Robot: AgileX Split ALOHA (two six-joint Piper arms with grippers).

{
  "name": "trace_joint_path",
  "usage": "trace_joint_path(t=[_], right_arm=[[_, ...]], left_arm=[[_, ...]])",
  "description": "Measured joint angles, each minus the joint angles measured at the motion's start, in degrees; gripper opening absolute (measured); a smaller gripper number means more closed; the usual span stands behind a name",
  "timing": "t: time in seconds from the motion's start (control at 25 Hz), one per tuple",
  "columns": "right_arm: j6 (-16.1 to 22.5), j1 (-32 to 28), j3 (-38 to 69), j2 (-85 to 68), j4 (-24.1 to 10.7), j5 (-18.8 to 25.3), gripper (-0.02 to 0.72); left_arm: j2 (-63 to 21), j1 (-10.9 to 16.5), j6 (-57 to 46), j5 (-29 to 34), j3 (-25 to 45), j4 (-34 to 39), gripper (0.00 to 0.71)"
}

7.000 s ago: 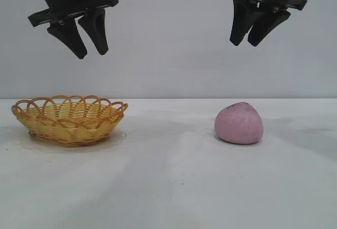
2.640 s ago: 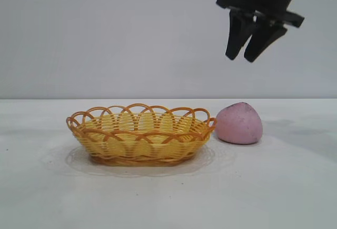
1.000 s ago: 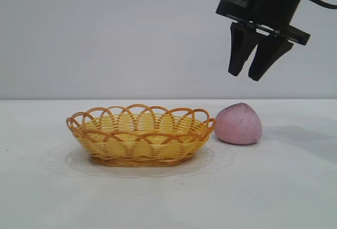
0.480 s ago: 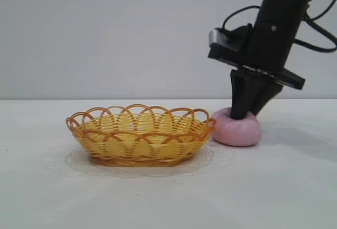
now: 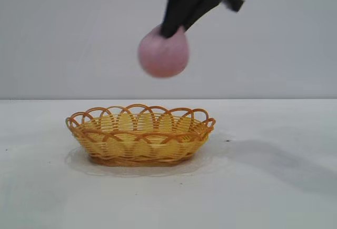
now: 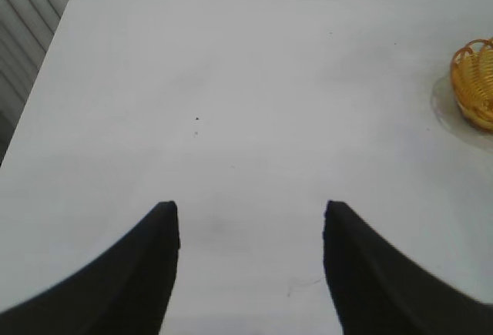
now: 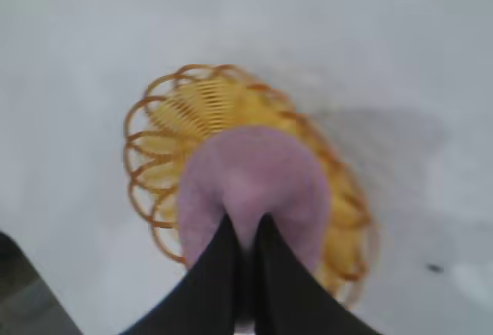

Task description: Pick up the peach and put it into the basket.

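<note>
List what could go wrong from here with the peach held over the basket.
1. The right gripper pinches only the top of the peach, so it may slip out early.
2. The peach hangs well above the basket; dropped from there, it could bounce out over the shallow rim.
3. The left gripper is away over bare table and cannot help.

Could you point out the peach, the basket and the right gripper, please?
peach [image 5: 163, 59]: exterior view, its front face.
basket [image 5: 140, 139]: exterior view, its near woven wall.
right gripper [image 7: 245, 231]: right wrist view, between its fingertips.
</note>
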Motion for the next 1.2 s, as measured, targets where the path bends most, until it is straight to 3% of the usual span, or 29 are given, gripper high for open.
trace_joint_path(t=[0.32, 0.56, 0.6, 0.64, 0.68, 0.8, 0.88, 1.0, 1.2], right_arm=[[1.42, 0.00, -0.10, 0.76, -1.50, -0.70, 0.312], [8.30, -1.11, -1.39, -5.55, -4.82, -0.46, 0.305], [10.40, -2.12, -1.52, -7.08, -5.82, 0.02, 0.345], [12.82, -3.23, -1.79, -8.42, -7.80, 0.66, 0.326], [16.45, -4.84, -1.90, -9.41, -10.47, 1.58, 0.326], [27.37, -10.69, -1.74, -9.99, -24.53, 5.06, 0.326], [32.07, -15.64, -0.30, -9.99, -30.02, 4.85, 0.326], [34.71, -21.74, 1.55, -9.99, -31.59, 1.75, 0.326], [35.30, -27.13, 2.66, -9.99, -31.67, -1.87, 0.326]], left_arm=[[0.00, 0.00, 0.00, 0.00, 0.00, 0.00, 0.365], [0.00, 0.00, 0.00, 0.00, 0.00, 0.00, 0.365], [0.00, 0.00, 0.00, 0.00, 0.00, 0.00, 0.365], [0.00, 0.00, 0.00, 0.00, 0.00, 0.00, 0.365], [0.00, 0.00, 0.00, 0.00, 0.00, 0.00, 0.365], [0.00, 0.00, 0.00, 0.00, 0.00, 0.00, 0.365], [0.00, 0.00, 0.00, 0.00, 0.00, 0.00, 0.365], [0.00, 0.00, 0.00, 0.00, 0.00, 0.00, 0.365], [0.00, 0.00, 0.00, 0.00, 0.00, 0.00, 0.365]])
